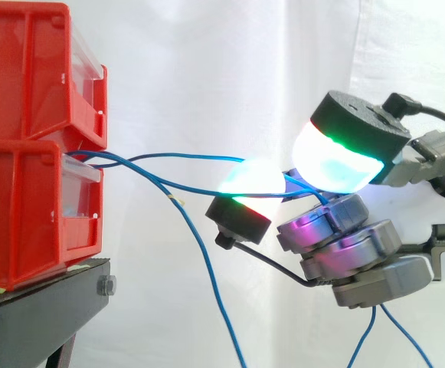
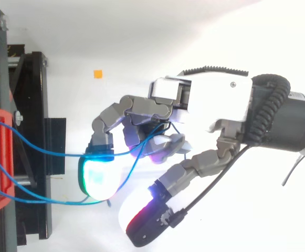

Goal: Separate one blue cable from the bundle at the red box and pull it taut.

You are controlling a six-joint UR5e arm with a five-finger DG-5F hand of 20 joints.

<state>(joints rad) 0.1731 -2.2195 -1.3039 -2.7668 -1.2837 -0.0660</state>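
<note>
Blue cable [image 1: 184, 156] leaves red bins [image 1: 31, 153], ends right of them pinched between hand's [image 2: 210, 100] curled fingertips [image 1: 333, 161]; thin, near-level, slight sag.

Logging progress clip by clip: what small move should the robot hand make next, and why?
Probably draw the robot hand slightly rightward in the side view, away from the stacked red plastic bins. Its curled fingers seem to pinch the thin blue cables, which sag between bins and hand, so nothing is taut yet; two strands reach the fingers.
</note>
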